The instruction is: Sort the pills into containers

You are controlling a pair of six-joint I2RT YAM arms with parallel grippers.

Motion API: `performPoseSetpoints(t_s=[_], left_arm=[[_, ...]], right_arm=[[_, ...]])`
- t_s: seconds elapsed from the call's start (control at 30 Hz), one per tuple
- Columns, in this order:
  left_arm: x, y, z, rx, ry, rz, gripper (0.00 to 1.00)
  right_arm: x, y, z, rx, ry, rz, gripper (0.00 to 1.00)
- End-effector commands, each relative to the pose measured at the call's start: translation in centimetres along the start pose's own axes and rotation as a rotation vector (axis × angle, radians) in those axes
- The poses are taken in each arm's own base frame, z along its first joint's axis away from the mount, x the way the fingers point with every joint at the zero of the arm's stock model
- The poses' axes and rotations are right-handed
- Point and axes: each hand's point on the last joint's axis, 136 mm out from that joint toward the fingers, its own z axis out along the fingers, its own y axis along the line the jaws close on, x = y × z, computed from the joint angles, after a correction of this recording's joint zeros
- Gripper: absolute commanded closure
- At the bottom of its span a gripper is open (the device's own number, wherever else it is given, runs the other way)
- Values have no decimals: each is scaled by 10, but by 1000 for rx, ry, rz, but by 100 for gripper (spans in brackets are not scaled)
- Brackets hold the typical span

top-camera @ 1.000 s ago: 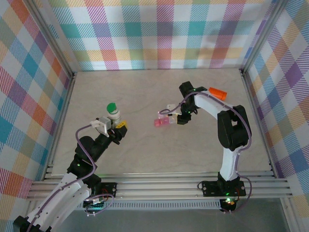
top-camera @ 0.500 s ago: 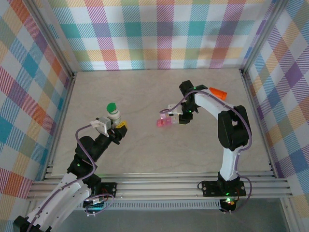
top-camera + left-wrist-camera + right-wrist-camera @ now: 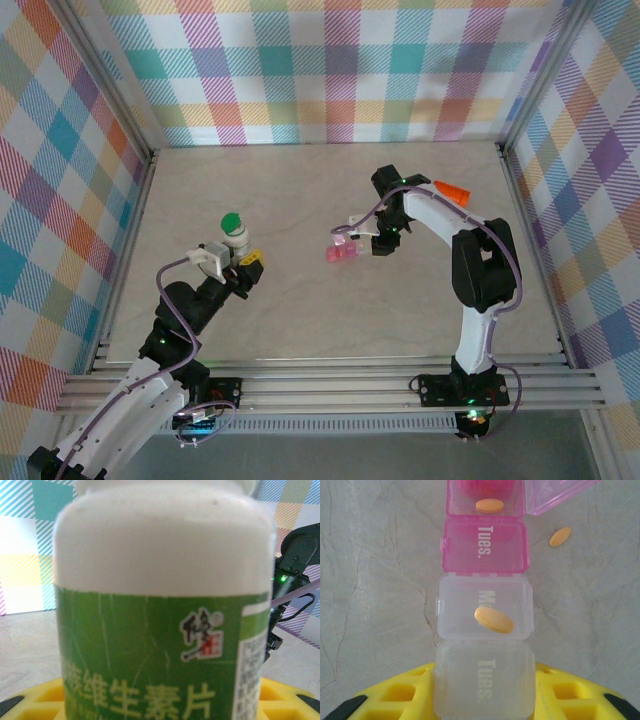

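Over the table (image 3: 290, 190) | right jaws pinching pill box (image 3: 462, 605) | orange pill (image 3: 493, 619) lying on it | left jaws clamping white bottle (image 3: 165, 605)

Green label (image 3: 125, 645) on the white bottle (image 3: 165, 555): 维生素片 in pale characters (the one before them is unclear)
Logo (image 3: 200, 637) on that label: black brush mark with red seal, unreadable
Pink lid (image 3: 465, 547): "Tues."
Middle lid (image 3: 462, 605) of the clear pill box (image 3: 451, 645): "M", rest under an orange pill (image 3: 493, 620)
Nearest clear lid (image 3: 484, 685): "Tues."
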Motion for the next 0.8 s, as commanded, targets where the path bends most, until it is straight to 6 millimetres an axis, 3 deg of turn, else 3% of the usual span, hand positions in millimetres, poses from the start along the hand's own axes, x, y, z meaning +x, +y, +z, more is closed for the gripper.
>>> performPoseSetpoints(t_s=[0.0, 0.47, 0.77], left_arm=[[-9, -3, -2, 11, -41, -2, 100], [-7, -2, -2, 10, -36, -5, 100], [-6, -2, -1, 8, -35, -6, 100]], right_arm=[[-5, -2, -22, 27, -20, -23, 62], [-14, -1, -34, 38, -54, -27, 63], [4, 5, -22, 1, 37, -45, 63]])
